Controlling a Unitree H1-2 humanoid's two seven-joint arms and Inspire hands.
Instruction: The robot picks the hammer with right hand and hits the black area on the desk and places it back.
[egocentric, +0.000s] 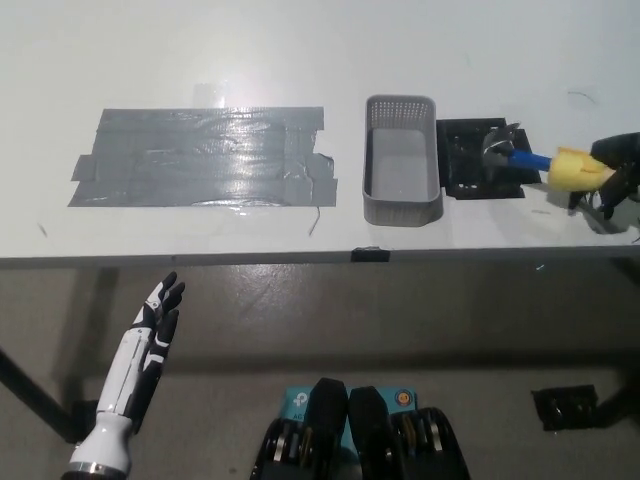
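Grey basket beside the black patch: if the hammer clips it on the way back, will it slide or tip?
Probably slide. The grey basket sits low and wide on the smooth white table, so tipping seems unlikely. Its perforated walls and bare inside suggest it is light, so a knock from the hammer in the right robot hand could easily shove it.

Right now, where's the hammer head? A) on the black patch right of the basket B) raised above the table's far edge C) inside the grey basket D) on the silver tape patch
A: the hammer, held in the right hand, has its head down on the black patch, right of the basket.
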